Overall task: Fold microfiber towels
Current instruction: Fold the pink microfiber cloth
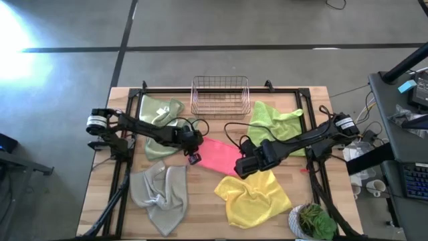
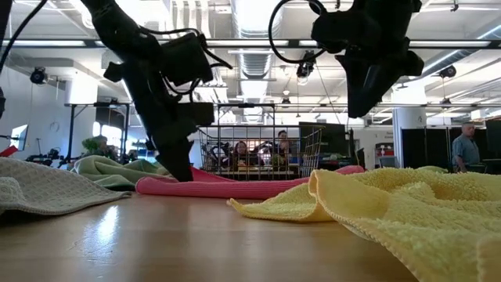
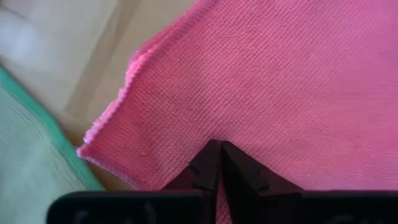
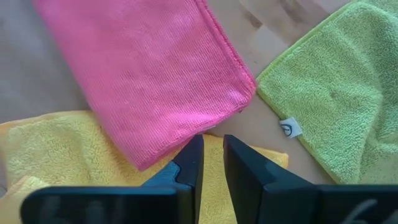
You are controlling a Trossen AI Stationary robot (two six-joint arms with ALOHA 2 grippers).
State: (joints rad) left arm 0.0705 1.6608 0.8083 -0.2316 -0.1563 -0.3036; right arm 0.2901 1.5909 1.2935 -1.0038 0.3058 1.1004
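The pink towel (image 1: pixel 217 155) lies flat on the table's middle, folded over, and also shows in the right wrist view (image 4: pixel 155 74). My left gripper (image 1: pixel 193 156) is shut at the towel's left end, its tips down at table height (image 2: pixel 180 174). My right gripper (image 1: pixel 241 167) hangs above the pink towel's right end and the yellow towel (image 1: pixel 254 197). It is raised clear in the low view (image 2: pixel 360 110), its fingers a narrow gap apart and empty (image 4: pixel 212 140). My left gripper is shut on the pink towel close to one corner, just inside its edge (image 3: pixel 186 155). The fingers come from above, pointing down. A sliver of pink shows between them. The towel lies flat on the table around the fingertips; how many layers are held, I cannot tell.
The pale sage towel (image 1: pixel 160 117) lies far left, the grey-beige towel (image 1: pixel 160 194) near left and the lime green towel (image 1: pixel 277 124) far right. A copper wire basket (image 1: pixel 221 95) stands at the far edge. A potted plant (image 1: pixel 314 221) sits at the near right corner.
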